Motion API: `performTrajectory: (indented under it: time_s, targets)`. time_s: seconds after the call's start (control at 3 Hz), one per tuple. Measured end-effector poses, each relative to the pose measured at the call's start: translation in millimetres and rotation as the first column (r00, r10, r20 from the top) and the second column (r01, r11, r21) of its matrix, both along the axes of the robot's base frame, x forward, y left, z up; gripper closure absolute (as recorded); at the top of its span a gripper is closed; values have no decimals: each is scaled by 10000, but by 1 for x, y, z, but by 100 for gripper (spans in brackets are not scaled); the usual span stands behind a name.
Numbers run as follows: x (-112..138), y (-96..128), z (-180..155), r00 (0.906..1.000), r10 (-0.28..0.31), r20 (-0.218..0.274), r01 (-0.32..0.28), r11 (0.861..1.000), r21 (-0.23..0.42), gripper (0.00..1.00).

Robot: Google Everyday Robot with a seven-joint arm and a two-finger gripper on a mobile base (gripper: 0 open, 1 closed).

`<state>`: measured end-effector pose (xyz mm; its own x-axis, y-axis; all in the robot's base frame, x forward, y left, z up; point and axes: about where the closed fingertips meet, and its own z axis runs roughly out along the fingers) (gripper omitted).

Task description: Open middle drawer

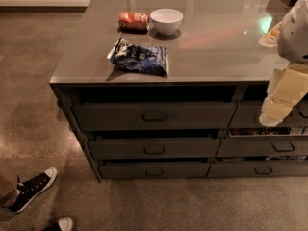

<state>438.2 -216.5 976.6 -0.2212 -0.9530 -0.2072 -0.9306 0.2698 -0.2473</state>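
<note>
The middle drawer [154,148] is the wide dark grey one with a low flat front and a small rectangular centre pull [154,150], second from the top in the left column of the counter. A dark gap shows above its front. My gripper [276,110], cream-coloured on a white arm, hangs at the right edge of the view, in front of the equally wide top right drawer. It is to the right of the middle drawer and above it, not touching it.
A taller-fronted drawer [154,115] sits above the middle drawer and a low drawer [154,170] below it. Equally wide drawers [262,148] stand to the right. On the countertop [216,47] lie a blue bag [139,57], a red packet [133,20] and a white bowl [166,20]. A person's sneaker [31,189] is on the floor at lower left.
</note>
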Motion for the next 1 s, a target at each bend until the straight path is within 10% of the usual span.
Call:
performTrajectory:
  time_s: [0.67, 1.0]
  targets:
    - [4, 0, -3, 9998, -143, 104, 138, 9991, 410, 0]
    - [6, 3, -44, 9969, -758, -219, 786, 9787, 1899, 0]
